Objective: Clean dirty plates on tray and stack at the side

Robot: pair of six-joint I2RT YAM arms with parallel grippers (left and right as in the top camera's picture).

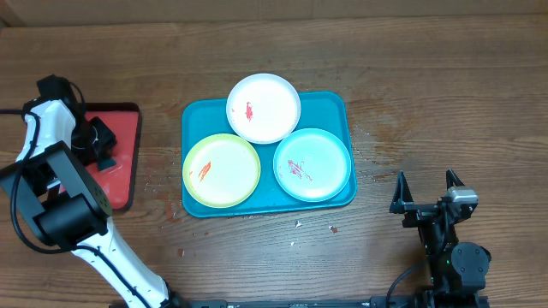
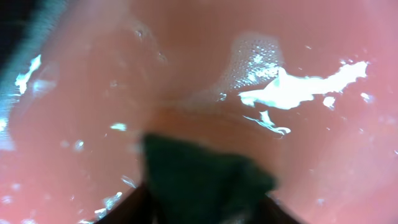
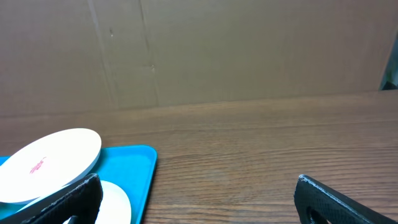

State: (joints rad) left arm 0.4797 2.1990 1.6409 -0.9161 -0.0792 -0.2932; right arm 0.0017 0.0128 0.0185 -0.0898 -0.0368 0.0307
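Teal tray (image 1: 195, 115) on the bench (image 1: 445, 94) carries all three smeared plates (image 1: 263, 107). My left fingers (image 2: 127, 211) clench the green pad (image 2: 199, 174) on the red tray (image 1: 124, 128); right fingers (image 3: 336, 202) released. Verify firm hold, then lift vertically.

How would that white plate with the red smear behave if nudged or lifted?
The white plate looks like thin, shallow plastic, so it is probably light and stiff rather than fragile. It overhangs the far rim of the teal tray and looks tilted in the right wrist view, so a nudge may rock or slide it.
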